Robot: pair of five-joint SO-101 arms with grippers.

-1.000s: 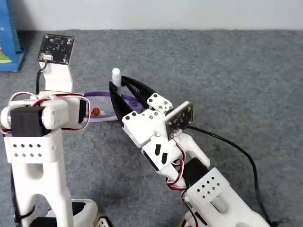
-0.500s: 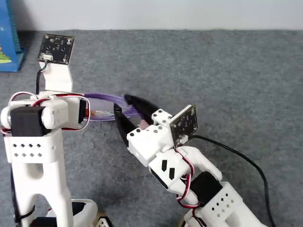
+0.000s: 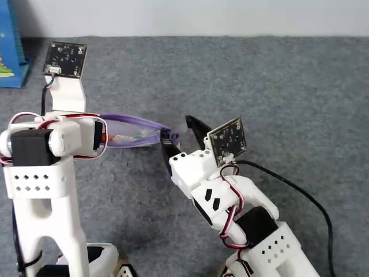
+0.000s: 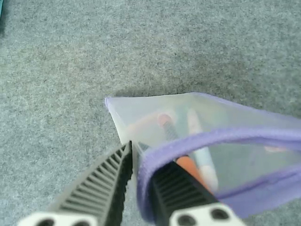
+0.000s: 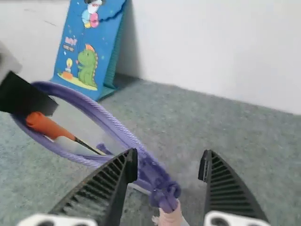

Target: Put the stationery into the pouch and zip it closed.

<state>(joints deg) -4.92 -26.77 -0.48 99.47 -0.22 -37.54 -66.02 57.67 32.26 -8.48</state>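
A small indoor robotics workspace, home or lab I cannot tell: a grey carpet-like surface [image 3: 288, 86] against a plain white wall [image 3: 202, 17], a blue dinosaur-print bag [image 5: 89, 47] leaning there, and white plastic arms [image 3: 40, 173] with exposed wiring.

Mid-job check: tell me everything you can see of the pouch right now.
The pouch is clear, soft-looking plastic with a purple zipper band round its mouth, which gapes open in an oval. Inside lie an orange-tipped pen and a white pen. The left tool pinches the band at one end; the open right tool straddles the other end, around what looks like the zipper pull.
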